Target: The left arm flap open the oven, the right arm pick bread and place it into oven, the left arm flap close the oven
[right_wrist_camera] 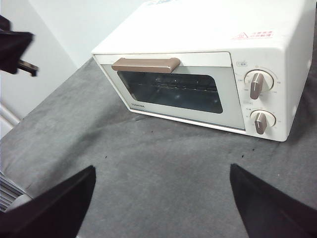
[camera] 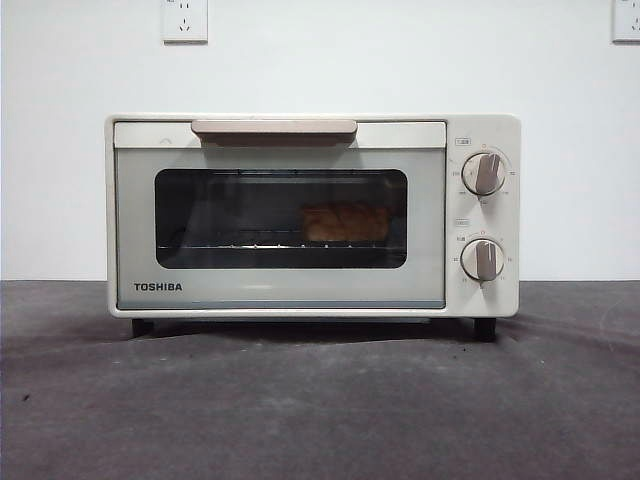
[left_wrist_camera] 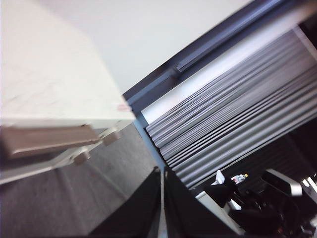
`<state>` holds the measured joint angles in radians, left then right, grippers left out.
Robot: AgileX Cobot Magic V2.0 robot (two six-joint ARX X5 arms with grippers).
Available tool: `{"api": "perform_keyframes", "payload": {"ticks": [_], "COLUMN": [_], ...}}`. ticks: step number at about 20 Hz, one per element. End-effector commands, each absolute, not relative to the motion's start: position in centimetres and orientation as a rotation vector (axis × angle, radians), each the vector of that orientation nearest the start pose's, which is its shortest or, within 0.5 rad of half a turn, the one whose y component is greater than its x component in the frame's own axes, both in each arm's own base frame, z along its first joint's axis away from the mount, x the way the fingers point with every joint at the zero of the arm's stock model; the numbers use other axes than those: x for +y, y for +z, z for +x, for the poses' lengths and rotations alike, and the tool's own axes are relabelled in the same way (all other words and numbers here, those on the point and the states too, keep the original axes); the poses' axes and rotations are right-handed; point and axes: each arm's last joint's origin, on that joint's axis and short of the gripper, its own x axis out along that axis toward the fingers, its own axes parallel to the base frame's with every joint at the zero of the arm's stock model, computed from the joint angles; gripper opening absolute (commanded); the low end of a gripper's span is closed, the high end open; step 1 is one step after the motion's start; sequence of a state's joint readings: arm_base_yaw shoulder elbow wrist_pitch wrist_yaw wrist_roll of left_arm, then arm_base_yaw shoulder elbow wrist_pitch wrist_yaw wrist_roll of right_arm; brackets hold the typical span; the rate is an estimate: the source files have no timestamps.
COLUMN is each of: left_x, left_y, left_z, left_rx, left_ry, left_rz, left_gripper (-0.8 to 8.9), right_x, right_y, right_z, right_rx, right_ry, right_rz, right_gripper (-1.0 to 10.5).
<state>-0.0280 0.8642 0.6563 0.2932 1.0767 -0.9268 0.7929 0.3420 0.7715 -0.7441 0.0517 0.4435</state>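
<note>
Boxy cream oven [camera: 300,290] shut, bumpy golden bread [camera: 345,222] on its wire rack, left gripper [left_wrist_camera: 161,198] seemingly pressed closed beside the oven's corner, right gripper [right_wrist_camera: 161,198] spread wide, well before the glass door.
</note>
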Motion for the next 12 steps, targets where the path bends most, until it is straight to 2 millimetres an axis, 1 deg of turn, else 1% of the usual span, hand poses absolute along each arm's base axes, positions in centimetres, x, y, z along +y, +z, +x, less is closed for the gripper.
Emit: {"api": "perform_keyframes", "payload": {"ticks": [1, 5, 7, 12], "left_x": [-3.3, -3.5, -3.6, -3.7], "left_y": [32.9, 32.8, 32.6, 31.9], "left_z": [17.0, 15.7, 14.9, 13.3], "left_rx": [0.388, 0.406, 0.404, 0.378], "left_ry": [-1.092, -1.099, -1.098, -1.014], "left_rz": [-0.715, -0.684, -0.639, -0.516], "left_gripper": [0.16, 0.16, 0.16, 0.16], "right_x": [4.2, 4.2, 4.2, 4.3], "right_y": [32.4, 32.4, 32.5, 32.9], "right_z": [4.3, 4.3, 4.3, 4.4], "right_rx": [0.417, 0.412, 0.407, 0.360], "right_ry": [0.678, 0.677, 0.679, 0.692], "right_rz": [0.263, 0.255, 0.257, 0.261], "right_gripper": [4.3, 4.3, 4.3, 4.3]}}
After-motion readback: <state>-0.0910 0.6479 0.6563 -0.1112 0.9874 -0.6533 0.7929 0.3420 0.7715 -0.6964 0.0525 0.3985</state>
